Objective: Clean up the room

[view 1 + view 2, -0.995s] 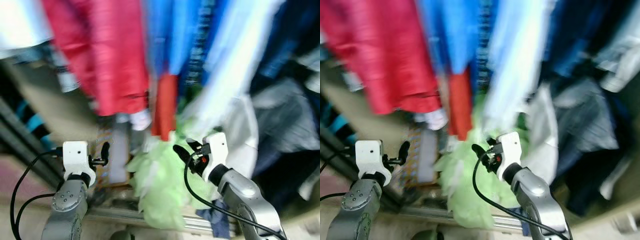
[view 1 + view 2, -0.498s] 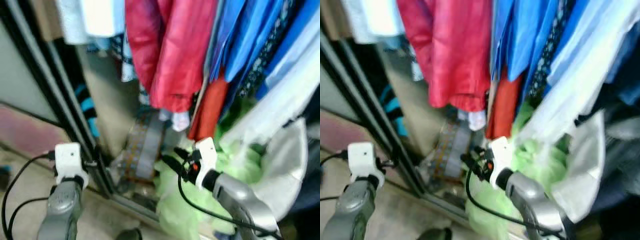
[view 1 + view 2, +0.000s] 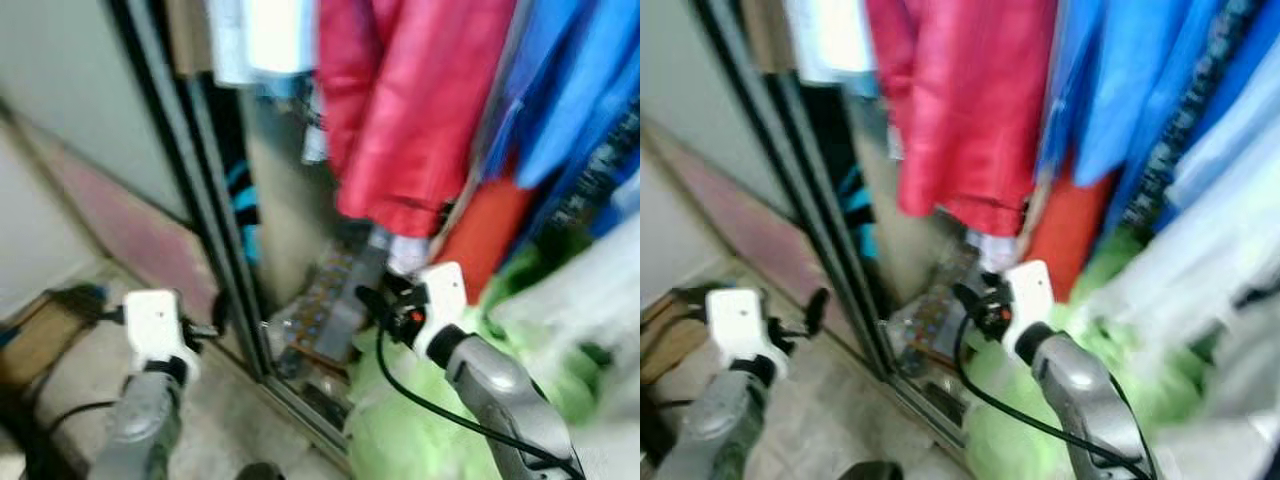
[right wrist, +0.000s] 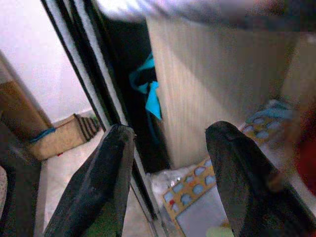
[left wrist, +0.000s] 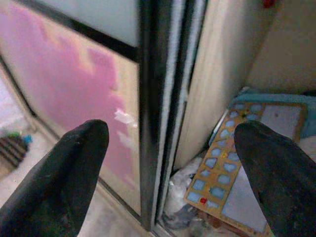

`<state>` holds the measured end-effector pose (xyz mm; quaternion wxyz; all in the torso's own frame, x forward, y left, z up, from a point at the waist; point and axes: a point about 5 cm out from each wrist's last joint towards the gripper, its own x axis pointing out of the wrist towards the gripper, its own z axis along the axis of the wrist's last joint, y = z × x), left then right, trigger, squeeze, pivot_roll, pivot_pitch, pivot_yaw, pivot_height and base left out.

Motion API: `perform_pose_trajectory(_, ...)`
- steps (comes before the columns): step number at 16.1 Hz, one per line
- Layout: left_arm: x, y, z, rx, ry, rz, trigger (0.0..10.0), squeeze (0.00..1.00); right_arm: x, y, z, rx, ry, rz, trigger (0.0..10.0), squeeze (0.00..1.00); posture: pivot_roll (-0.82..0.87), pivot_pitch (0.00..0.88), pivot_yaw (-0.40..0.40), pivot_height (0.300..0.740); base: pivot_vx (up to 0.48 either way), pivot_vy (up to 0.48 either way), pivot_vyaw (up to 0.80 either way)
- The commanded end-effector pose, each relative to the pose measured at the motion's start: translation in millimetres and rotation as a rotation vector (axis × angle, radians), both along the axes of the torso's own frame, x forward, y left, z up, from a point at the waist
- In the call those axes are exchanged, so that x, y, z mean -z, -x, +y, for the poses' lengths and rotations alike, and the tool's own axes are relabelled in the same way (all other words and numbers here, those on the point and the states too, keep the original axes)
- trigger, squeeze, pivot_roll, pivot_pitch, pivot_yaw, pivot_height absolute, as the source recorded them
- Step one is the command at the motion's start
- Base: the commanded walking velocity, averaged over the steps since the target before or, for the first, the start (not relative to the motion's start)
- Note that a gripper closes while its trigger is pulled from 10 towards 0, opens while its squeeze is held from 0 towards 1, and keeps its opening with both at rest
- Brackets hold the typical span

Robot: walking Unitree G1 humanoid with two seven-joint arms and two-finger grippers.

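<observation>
- Open wardrobe ahead; the dark door frame [image 3: 215, 230] stands upright between a pale wall and the hanging clothes.
- Red coat [image 3: 410, 110] and blue garments [image 3: 1140, 90] hang from above, hems well clear of the wardrobe floor.
- Board [image 5: 242, 158] with blue tiles lies beside the inner panel, wedged among clutter at the bottom. Judged a candidate for tidying.
- Green fabric [image 3: 420, 420] is heaped low, beside the right arm.
- Left gripper [image 5: 173, 163]: fingers spread wide, empty, pointed at the frame's foot, just outside the wardrobe.
- Right gripper [image 4: 168, 168]: fingers apart, holding nothing, raised before the board and near it; likely readied for a reach.
- Head views blurred; fine detail uncertain.
</observation>
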<state>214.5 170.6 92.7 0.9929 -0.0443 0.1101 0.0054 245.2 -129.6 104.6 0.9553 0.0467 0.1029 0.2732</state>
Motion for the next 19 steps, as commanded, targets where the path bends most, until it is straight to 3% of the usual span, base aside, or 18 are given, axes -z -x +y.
perform_pose_trajectory(1,-2.4,-2.1,4.9,-0.011,-0.011,0.001,10.0,0.0,-0.7,-2.0,4.9,-0.005,-0.006,-0.009,10.0,0.0,-0.01,0.0,-0.005,0.74,0.0,0.0,0.8)
perform_pose_trajectory(2,-4.3,-5.0,2.0,0.012,0.048,-0.015,10.0,0.0,-0.7,-2.3,4.7,0.0,-0.006,-0.015,10.0,0.0,-0.01,0.0,-0.006,0.74,0.0,0.0,0.8)
perform_pose_trajectory(4,-5.0,-5.3,2.8,0.009,0.052,-0.024,10.0,0.0,-1.1,-2.3,3.7,0.01,-0.009,-0.022,10.0,0.0,-0.02,0.0,-0.006,0.74,0.0,0.0,0.69)
perform_pose_trajectory(9,-5.7,-7.0,2.7,0.014,0.054,-0.031,10.0,0.0,-1.6,-2.3,3.8,0.007,-0.024,-0.025,10.0,0.0,-0.01,0.0,-0.009,0.74,0.0,0.0,0.0)
perform_pose_trajectory(19,-3.9,-7.7,-1.3,0.033,0.041,-0.023,10.0,0.0,-3.1,-4.3,5.8,0.001,-0.021,-0.056,10.0,0.0,-0.01,0.0,-0.006,0.74,0.0,0.303,0.0)
